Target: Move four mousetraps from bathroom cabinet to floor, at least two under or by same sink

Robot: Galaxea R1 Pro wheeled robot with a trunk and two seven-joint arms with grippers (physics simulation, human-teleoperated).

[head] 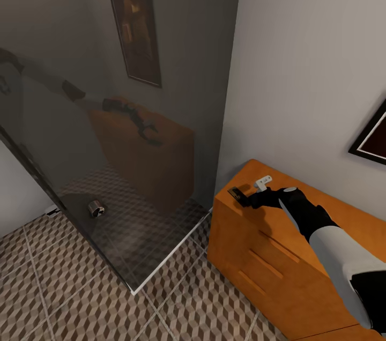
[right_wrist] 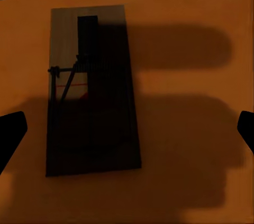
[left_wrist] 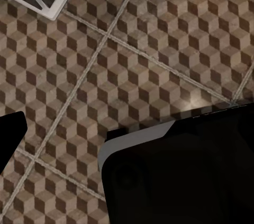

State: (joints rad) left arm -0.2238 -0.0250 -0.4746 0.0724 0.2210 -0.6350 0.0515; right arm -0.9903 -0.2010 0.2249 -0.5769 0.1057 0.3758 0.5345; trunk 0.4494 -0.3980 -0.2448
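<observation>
Right claw (right_wrist: pixel 127 129) shadows mousetrap (right_wrist: pixel 90 89) on cabinet (right_wrist: pixel 190 7).

right gripper (head: pixel 251 199) | over mousetrap (head: pixel 236 193) | on cabinet (head: pixel 252 250)

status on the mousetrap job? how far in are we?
Early. Nothing visibly done: no trap lies on the floor in these views. In hand: the right gripper hovers open over a mousetrap lying flat on the cabinet top, not gripped. Left: grasp it, move it to the floor.

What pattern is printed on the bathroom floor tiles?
A brown, beige and white 3D-cube pattern with pale grout lines on the bathroom floor; clearest in the left wrist view.
</observation>
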